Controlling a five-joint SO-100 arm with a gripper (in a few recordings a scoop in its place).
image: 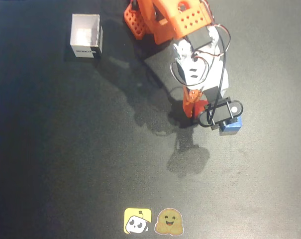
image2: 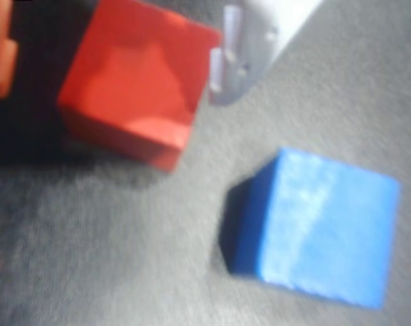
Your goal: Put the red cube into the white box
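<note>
Blue cube (image2: 314, 227) sits closest to my wrist camera, low right of frame, flat on the dark desk (image2: 90, 258), plain faces, blurred. Up left of it, apart from it, the red cube (image2: 134, 85): bright red, plain faces, tilted in frame, its far end slightly cut off by the top of the frame. My pincer (image2: 117, 61) straddles it: white finger (image2: 242, 61) at the cube's right edge, touching or just beside, orange finger (image2: 0, 58) at the far left edge with a dark gap between it and the cube. So jaws part open, about one cube wide plus slack, around the red cube; whether they grip it I cannot tell.

Overhead view: my orange arm reaches down from the top centre, pincer (image: 202, 108) right of centre on the desk (image: 65, 164). Red cube (image: 202, 105) is a small red patch under the pincer, mostly covered. Blue cube (image: 231, 125) just right and nearer, partly under the black camera mount.

White box (image: 86, 36) stands far left, well apart from the cubes, open top, white walls, dark label strip on its near side; text too small to read. Two stickers at the near edge: yellow one with a cartoon face (image: 137, 221), brown smiling blob (image: 169, 222). No readable writing on them.
</note>
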